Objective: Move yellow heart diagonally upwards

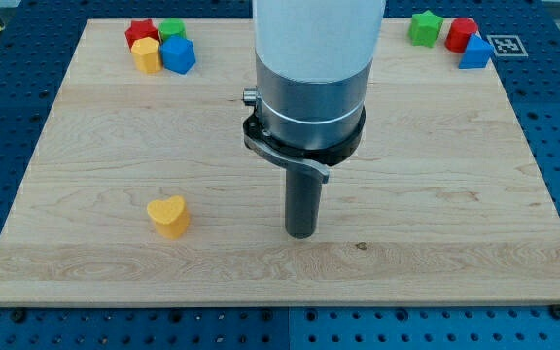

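Resting on the wooden board (436, 194), my tip (301, 234) touches no block, well right of the yellow heart (168, 216); no legible writing, only a fiducial tag (503, 45) top right.

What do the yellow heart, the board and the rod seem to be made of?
Yellow heart: probably plastic or painted wood, with an even matte colour. Board: light wood, with visible grain and a small knot. My tip, to the heart's right and apart from it: dark, smooth rod, possibly metal or plastic.
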### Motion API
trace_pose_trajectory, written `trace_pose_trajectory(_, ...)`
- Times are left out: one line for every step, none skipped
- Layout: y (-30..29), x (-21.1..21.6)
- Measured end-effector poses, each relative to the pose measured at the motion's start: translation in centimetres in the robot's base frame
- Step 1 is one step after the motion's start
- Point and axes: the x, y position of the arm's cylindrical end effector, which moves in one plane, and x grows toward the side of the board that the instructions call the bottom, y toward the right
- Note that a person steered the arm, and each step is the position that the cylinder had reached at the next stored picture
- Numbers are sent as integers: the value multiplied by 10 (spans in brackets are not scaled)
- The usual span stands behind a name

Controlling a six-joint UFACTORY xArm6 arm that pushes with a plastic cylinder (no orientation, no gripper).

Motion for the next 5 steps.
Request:
trace_pose_trajectory(-2, 5)
trace_pose_trajectory(-28, 15)
trace_pose_trajectory(-81, 16)
trace_pose_trajectory(-129, 14)
trace_pose_trajectory(-151, -36)
